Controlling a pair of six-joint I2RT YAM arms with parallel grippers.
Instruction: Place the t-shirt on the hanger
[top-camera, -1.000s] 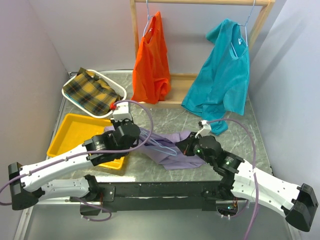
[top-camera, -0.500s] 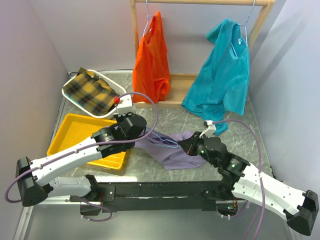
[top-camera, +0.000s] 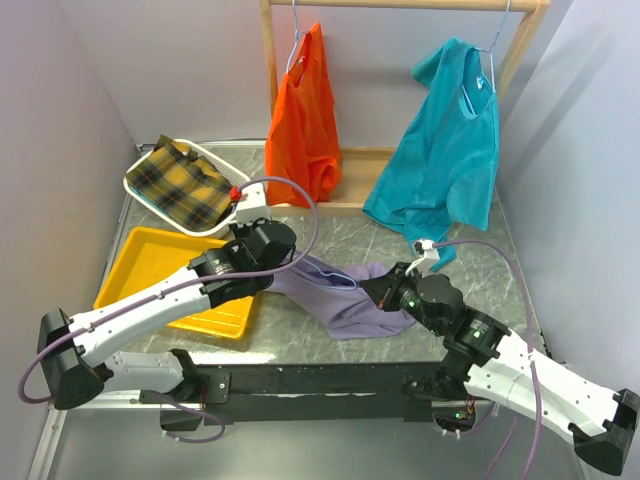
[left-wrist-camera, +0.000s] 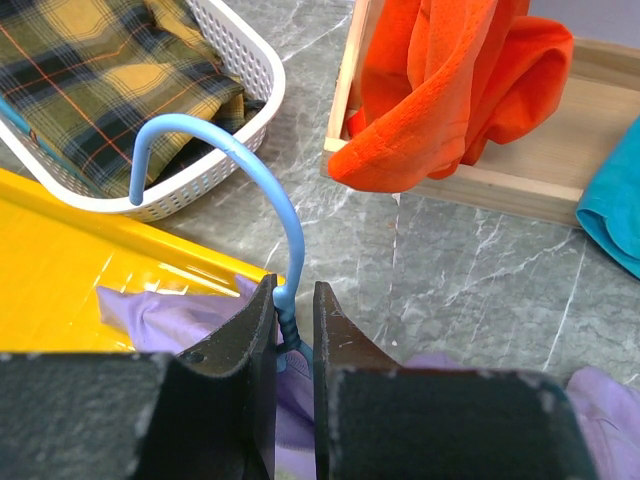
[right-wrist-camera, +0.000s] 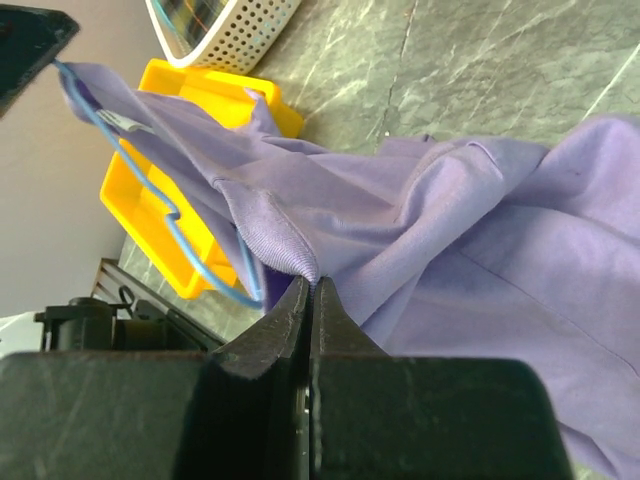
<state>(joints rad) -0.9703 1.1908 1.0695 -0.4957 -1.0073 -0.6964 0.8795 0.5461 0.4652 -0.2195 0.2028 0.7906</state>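
The lavender t-shirt (top-camera: 345, 300) lies stretched between both grippers over the table's middle, and also shows in the right wrist view (right-wrist-camera: 470, 210). The light blue wire hanger (left-wrist-camera: 262, 190) stands with its hook up. My left gripper (left-wrist-camera: 293, 300) is shut on the hanger's twisted neck, just above the cloth. The hanger's wire (right-wrist-camera: 150, 190) runs partly inside the shirt. My right gripper (right-wrist-camera: 309, 288) is shut on the shirt's ribbed collar (right-wrist-camera: 268, 235). In the top view the left gripper (top-camera: 283, 262) and right gripper (top-camera: 372, 290) sit at the shirt's two ends.
A yellow tray (top-camera: 150, 270) lies at the left. A white basket (top-camera: 238, 180) with plaid cloth stands behind it. A wooden rack (top-camera: 340, 205) at the back holds an orange garment (top-camera: 300, 120) and a teal t-shirt (top-camera: 445, 150).
My left gripper has moved slightly toward the back with the hanger. My right gripper has risen a little, and the shirt is still held between them.
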